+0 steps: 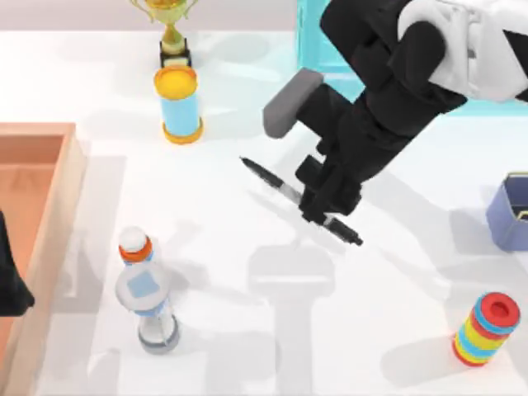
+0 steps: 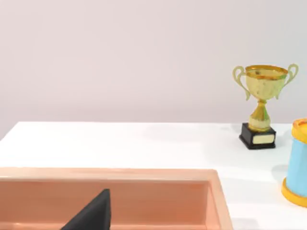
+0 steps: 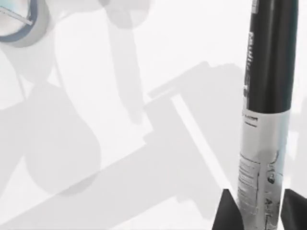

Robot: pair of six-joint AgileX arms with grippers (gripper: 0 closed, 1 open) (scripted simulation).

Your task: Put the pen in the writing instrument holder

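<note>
From above, the right gripper (image 1: 320,208) reaches down over the middle of the white surface (image 1: 247,330), its fingers pinching the one pen (image 1: 276,186) around its middle; the pen runs slantwise, one end toward the far left and the other poking out at the near right of the fingers. The one writing instrument holder (image 1: 505,216), a slate-blue box, stands at the right edge, well apart from the pen. Also on the surface are one gold trophy (image 1: 171,29) at the far side, one light-blue cylinder (image 1: 179,105) with orange-yellow rims just in front of it, one bottle (image 1: 147,293) with an orange-and-white cap at the near left, one stack of coloured rings (image 1: 487,328) at the near right, and one peach-coloured tray (image 1: 49,214) along the left edge, where the dark left gripper (image 1: 10,280) sits parked. In the left wrist view, a dark tip of the left gripper (image 2: 91,215) shows over the tray (image 2: 144,175), though I cannot tell how its fingers stand; the trophy (image 2: 263,103) and the cylinder (image 2: 298,163) stand beyond. In the right wrist view, the pen (image 3: 268,96) lies close before the camera, black at one part and silver-grey at the other, with two dark fingertips (image 3: 230,213) pressed against its sides; the bottle's base (image 3: 21,21) shows farther off on the surface (image 3: 144,72).
</note>
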